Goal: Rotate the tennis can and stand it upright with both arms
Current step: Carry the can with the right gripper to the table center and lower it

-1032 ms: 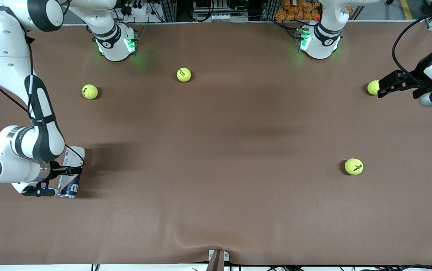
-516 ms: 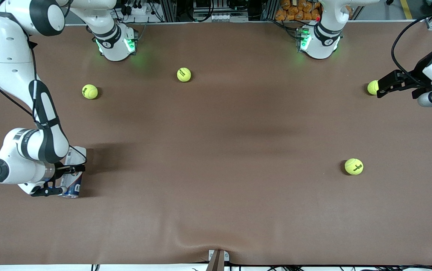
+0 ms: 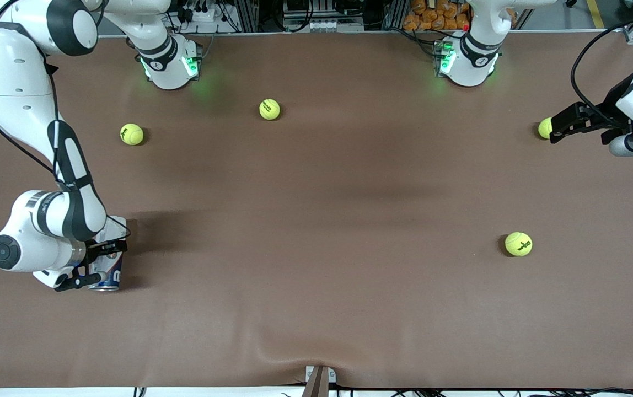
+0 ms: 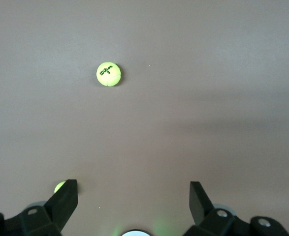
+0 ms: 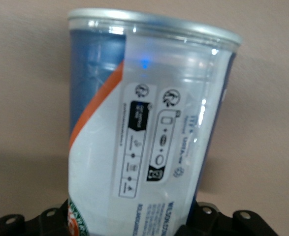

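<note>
tennis can (image 3: pixel 108 263) – clamped in right gripper (image 3: pixel 91 266), tilted on desk (image 3: pixel 316 220) | left gripper (image 3: pixel 562 122) – spread, empty, well apart from can, waiting | risk – smooth tube slipping, toppling

The right gripper (image 3: pixel 93 267) is low at the right arm's end of the desk, fingers closed on the tennis can (image 3: pixel 108 259). The left gripper (image 3: pixel 556 128) waits, fingers (image 4: pixel 65 199) spread apart.

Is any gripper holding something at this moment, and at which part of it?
The right gripper holds the tennis can around its body, toward the end nearer the front camera. The left gripper, with open fingers, holds nothing.
</note>
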`<state>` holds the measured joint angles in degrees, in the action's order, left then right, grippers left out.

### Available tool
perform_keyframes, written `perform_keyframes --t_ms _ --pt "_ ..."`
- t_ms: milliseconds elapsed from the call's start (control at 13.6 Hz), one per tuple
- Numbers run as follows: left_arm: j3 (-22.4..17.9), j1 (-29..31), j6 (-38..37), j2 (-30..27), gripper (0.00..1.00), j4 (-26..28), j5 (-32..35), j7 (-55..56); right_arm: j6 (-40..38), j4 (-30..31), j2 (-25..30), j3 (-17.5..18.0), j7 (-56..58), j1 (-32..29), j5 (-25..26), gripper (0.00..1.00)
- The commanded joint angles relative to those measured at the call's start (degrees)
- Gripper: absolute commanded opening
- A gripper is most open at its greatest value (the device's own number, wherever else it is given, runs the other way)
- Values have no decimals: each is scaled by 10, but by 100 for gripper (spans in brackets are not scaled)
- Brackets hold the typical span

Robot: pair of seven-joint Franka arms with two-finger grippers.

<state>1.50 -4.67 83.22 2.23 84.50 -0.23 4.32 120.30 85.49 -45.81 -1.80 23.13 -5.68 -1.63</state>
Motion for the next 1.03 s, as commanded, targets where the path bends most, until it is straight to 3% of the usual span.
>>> perform_keyframes --t_ms 0,295,737,958 --pt "1 4 0 -2 100 -4 1 -3 -7 -25 5 1 44 36 -1 77" --pt "1 3 0 -3 100 -5 0 3 -9 -36 16 30 90 124 -2 78" --pt "8 -1 0 -2 100 -4 -1 8 22 -50 13 75 314 228 -4 80" --pt "8 -1 0 -2 100 -4 -1 8 66 -48 11 78 393 296 8 80"
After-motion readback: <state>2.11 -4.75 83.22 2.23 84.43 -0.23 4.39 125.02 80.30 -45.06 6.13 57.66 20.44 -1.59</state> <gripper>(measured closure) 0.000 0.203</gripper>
